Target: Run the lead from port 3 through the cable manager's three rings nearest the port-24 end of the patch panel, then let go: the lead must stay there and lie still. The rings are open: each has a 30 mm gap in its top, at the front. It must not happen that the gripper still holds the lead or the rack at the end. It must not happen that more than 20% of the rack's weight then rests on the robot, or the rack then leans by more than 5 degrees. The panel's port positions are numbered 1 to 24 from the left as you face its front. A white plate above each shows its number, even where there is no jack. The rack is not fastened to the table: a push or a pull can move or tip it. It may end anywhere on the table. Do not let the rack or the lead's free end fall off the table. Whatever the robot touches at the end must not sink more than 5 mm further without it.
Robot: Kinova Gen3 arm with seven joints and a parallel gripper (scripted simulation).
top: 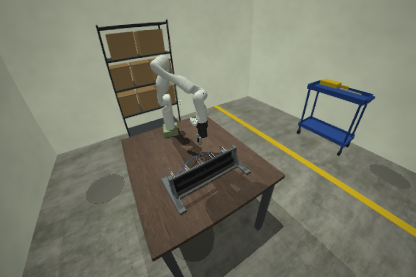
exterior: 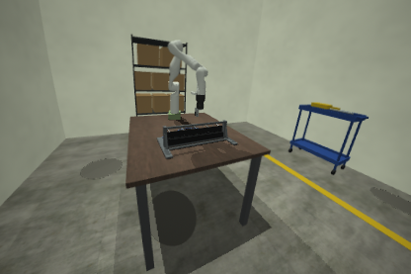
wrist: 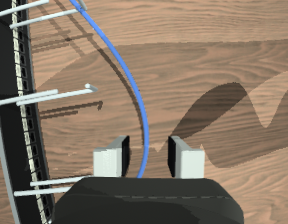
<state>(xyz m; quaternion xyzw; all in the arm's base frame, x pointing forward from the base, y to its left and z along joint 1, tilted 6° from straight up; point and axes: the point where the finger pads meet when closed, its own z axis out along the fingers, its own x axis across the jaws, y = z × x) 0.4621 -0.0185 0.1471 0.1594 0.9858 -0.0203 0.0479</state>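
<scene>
The patch-panel rack (top: pixel 207 170) stands across the middle of the brown table, and it also shows in the exterior view (exterior: pixel 196 135). The blue lead (wrist: pixel 122 63) runs from the rack's far end in a curve over the wood, past the white ring prongs (wrist: pixel 62 92) of the cable manager. Whether it lies inside any ring I cannot tell. My gripper (wrist: pixel 148 150) is open. A stretch of the lead passes below the gap between the spread fingers, and neither finger presses on it. In the top and exterior views the gripper (top: pixel 201 139) (exterior: pixel 198 110) hangs a little above the table behind the rack.
The arm's green base (top: pixel 170 131) sits at the table's back edge. A shelf with cardboard boxes (top: pixel 137 70) stands behind it. A blue cart (top: pixel 335 112) stands far to the right, beyond a yellow floor line.
</scene>
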